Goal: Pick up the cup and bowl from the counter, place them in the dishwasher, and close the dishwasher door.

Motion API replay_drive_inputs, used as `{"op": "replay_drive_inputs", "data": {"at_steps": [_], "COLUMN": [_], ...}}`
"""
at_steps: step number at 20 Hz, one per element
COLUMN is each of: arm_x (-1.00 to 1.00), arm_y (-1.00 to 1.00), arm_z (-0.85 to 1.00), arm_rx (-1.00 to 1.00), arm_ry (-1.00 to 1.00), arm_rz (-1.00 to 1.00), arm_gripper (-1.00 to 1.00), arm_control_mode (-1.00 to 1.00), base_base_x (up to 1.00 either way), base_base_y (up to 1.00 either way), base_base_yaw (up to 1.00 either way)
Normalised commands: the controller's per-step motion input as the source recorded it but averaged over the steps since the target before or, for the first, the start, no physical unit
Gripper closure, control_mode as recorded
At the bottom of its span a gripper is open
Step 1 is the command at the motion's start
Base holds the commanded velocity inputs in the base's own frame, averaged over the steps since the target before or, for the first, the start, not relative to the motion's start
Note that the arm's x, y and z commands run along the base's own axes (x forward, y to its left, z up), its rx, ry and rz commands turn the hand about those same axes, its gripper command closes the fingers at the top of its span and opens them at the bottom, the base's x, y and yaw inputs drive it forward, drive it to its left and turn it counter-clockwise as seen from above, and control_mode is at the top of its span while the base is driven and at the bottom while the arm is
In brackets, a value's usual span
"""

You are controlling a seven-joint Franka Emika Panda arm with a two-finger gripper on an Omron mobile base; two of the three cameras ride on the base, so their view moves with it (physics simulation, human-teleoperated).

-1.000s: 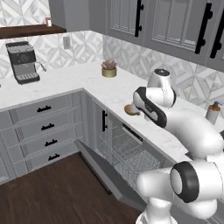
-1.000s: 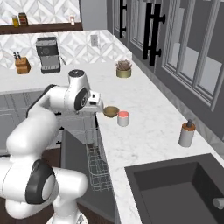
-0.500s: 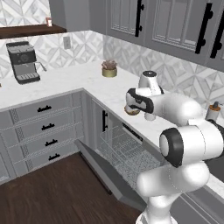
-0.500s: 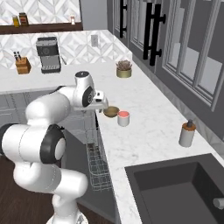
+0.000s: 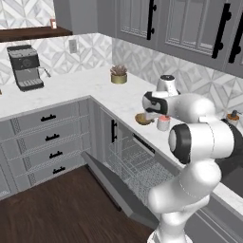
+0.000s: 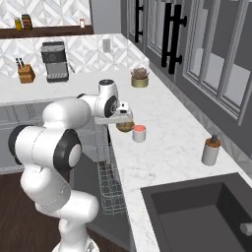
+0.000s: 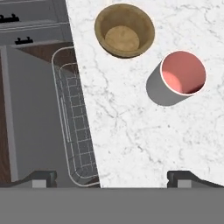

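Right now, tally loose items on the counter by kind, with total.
Cup: 1
Bowl: 1
Potted plant: 1
Soap dispenser: 1
Coffee machine: 1
Knife block: 1
Total: 6

Wooden golden-brown bowl (image 7: 124, 30) upright on the white marble counter (image 7: 144, 135) near its edge, white cup (image 7: 179, 78) with salmon-red inside just beside it — apart, dishwasher (image 5: 135, 166) below with wire rack showing, grey dishwasher door (image 5: 114, 190) dropped open.
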Motion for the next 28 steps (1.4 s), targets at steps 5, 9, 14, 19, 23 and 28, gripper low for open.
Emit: {"op": "replay_drive_inputs", "data": {"at_steps": [5,9,14,19,23,28], "arm_x": [0.33,0.39,0.39,0.42,0.35,0.35], "arm_y": [-0.49,-0.36,-0.29,-0.02,-0.03,0.0], "arm_z": [-0.16,-0.08,-0.32,-0.26,-0.32,-0.3], "arm_rx": [-0.01,0.0,0.0,0.0,0.0,0.0], "arm_ry": [0.03,0.05,0.03,0.0,0.0,0.0], "arm_rz": [0.0,0.0,0.04,0.06,0.08,0.07], "arm_gripper": [-1.0,-1.0,-1.0,-1.0,-1.0,-1.0], "arm_control_mode": [-1.0,-1.0,-1.0,-1.0,-1.0,-1.0], "base_base_x": [0.0,0.0,0.0,0.0,0.0,0.0], "base_base_y": [0.0,0.0,0.0,0.0,0.0,0.0], "base_base_yaw": [0.0,0.0,0.0,0.0,0.0,0.0]}}
